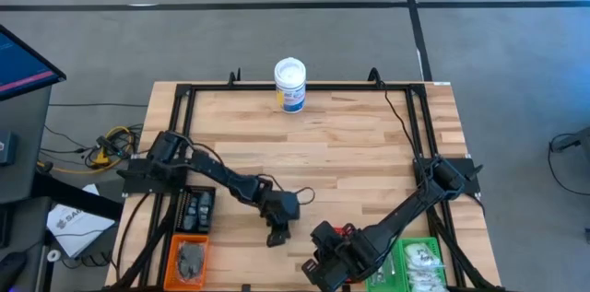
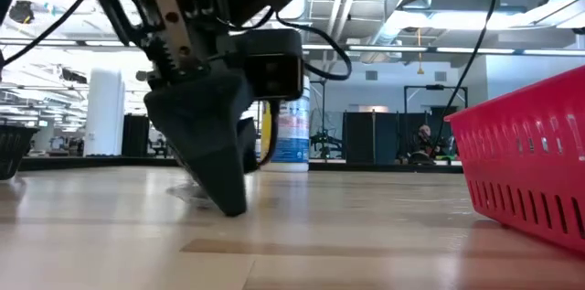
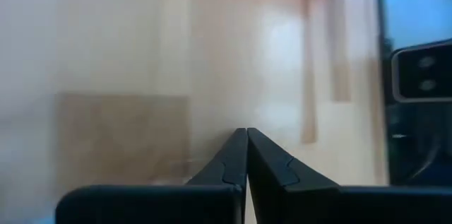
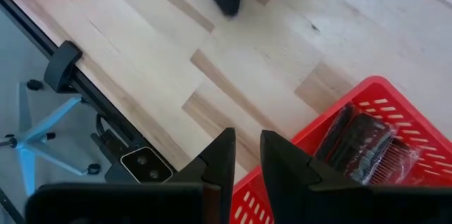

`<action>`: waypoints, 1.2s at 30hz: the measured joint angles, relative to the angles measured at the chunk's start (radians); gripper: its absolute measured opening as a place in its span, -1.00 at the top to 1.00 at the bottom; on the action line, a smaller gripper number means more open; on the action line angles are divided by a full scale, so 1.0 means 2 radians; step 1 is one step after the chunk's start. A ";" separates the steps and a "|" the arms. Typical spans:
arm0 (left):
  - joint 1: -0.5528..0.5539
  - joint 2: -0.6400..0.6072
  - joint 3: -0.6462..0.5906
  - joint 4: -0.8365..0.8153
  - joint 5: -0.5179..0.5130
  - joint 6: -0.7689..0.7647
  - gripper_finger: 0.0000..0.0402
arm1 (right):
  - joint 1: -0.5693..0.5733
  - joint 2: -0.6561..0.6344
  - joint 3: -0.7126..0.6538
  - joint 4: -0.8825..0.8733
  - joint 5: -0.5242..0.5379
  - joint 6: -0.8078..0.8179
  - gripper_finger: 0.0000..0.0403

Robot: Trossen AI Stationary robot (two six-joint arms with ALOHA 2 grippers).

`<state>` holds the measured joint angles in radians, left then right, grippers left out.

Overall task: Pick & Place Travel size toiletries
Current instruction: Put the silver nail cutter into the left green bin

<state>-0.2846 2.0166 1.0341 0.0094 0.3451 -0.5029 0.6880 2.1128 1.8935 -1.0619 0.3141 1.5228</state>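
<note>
Red tray (image 2: 530, 171) cut off by low view's right edge; in high view mostly hidden under right arm, only a sliver shows (image 1: 344, 231). Orange tray (image 1: 189, 260) and green tray (image 1: 417, 264) both clipped at the bottom edge, contents too small to ID. Left wrist view badly blurred: worktop (image 3: 127, 75) just a pale smear, dark object at the edge unreadable. Thin clear scrap (image 2: 187, 194) under left gripper (image 2: 228, 203), can't tell what. Dark packet (image 4: 364, 146) in the red tray, details unclear.
</note>
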 joint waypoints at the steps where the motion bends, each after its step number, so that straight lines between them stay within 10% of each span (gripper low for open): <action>1: 0.002 -0.007 0.000 -0.015 -0.008 0.010 1.00 | 0.000 0.000 0.000 0.000 0.000 0.000 0.70; 9: 0.037 -0.082 -0.016 -0.057 -0.125 0.027 1.00 | 0.000 0.000 0.000 0.000 0.004 0.002 0.70; 19: 0.034 -0.228 -0.043 -0.052 -0.125 0.019 1.00 | -0.001 0.000 0.000 0.000 0.005 0.017 0.70; 28: 0.018 -0.384 -0.128 -0.117 -0.225 -0.058 1.00 | -0.027 0.000 0.000 -0.030 0.027 0.047 0.70; 36: 0.000 -0.468 -0.184 -0.129 -0.241 -0.105 1.00 | -0.095 0.000 0.000 -0.003 0.006 -0.051 0.70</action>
<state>-0.2847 1.0801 0.6668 -0.2483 -0.1363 -0.7136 0.4972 2.1128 1.8931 -1.0685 0.3255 1.4215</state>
